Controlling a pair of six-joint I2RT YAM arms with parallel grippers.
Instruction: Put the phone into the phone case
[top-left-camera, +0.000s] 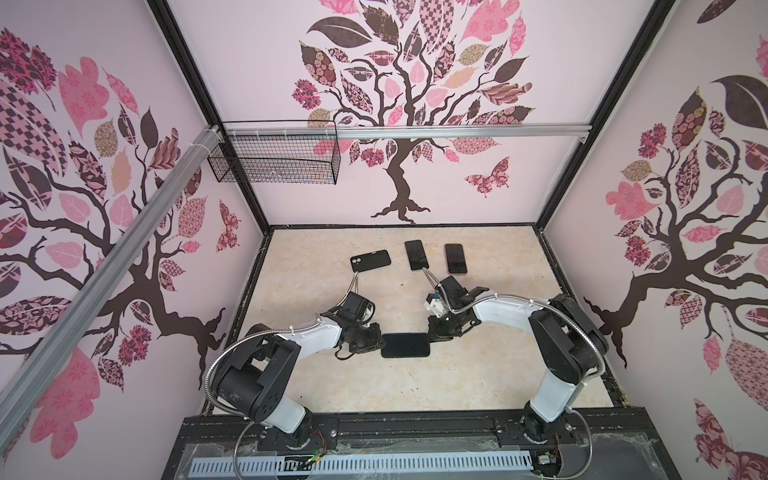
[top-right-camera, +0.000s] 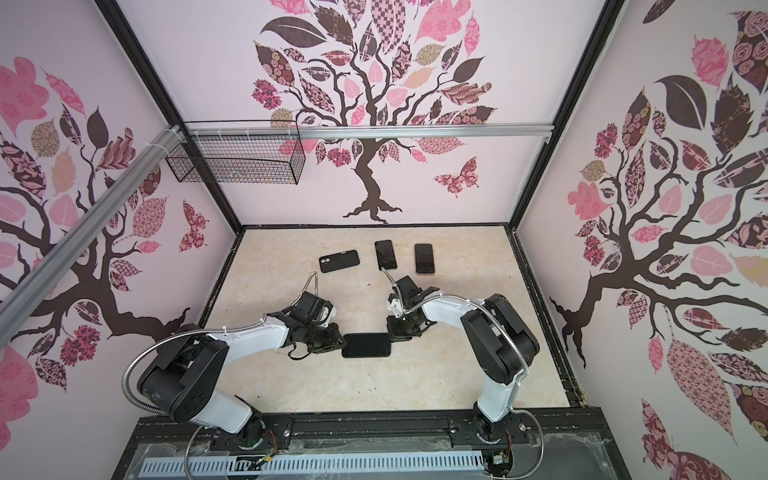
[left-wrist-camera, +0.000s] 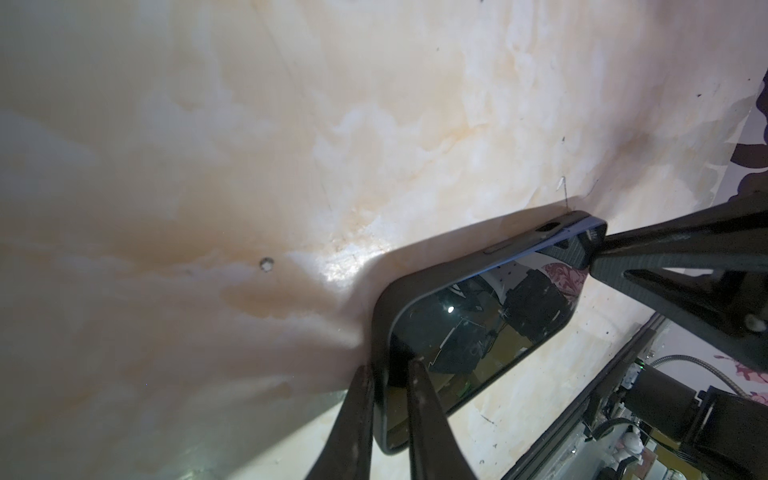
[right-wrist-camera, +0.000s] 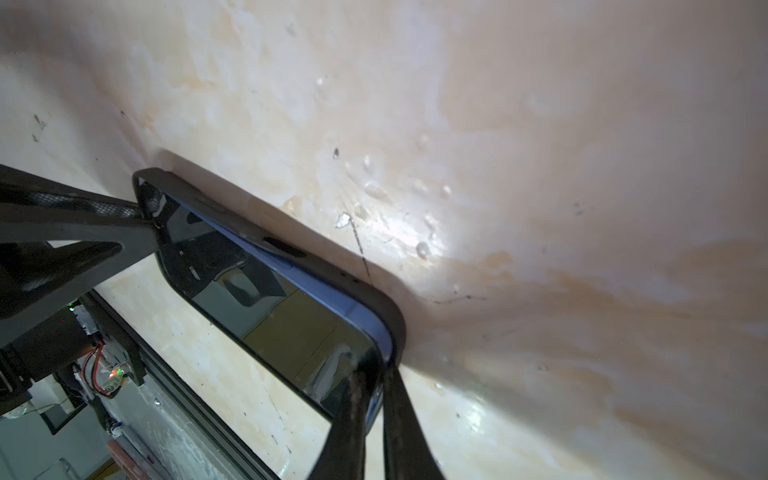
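Top views both show the phone (top-left-camera: 405, 344) lying flat, screen up, inside the phone case (top-left-camera: 405, 356) on the bench (top-left-camera: 332, 382), near-centre, long side running left to right between the two arms. At its left short end sits the left pincer (top-left-camera: 380, 341), at its right short end the right pincer (top-left-camera: 432, 335). Left wrist view: the left pincer (left-wrist-camera: 390, 368) is clenched on the phone case (left-wrist-camera: 380, 316) at its end rim, one finger outside the rim, the other on the glass. Right wrist view: the right pincer (right-wrist-camera: 377, 374) is clenched over the opposite end, one finger on the screen, the other outside the rim, with the blue edge of the phone (right-wrist-camera: 291, 324) between them. Along the far long side that blue edge stands proud of the rim, so the phone is not fully seated there. Far part of the bench: a spare black case (top-left-camera: 370, 260) at left with its camera cutout showing, then a spare phone (top-left-camera: 417, 255) and a second spare phone (top-left-camera: 455, 258) to its right, none touching. A wire basket (top-left-camera: 274, 158) hangs on the back wall, far left.
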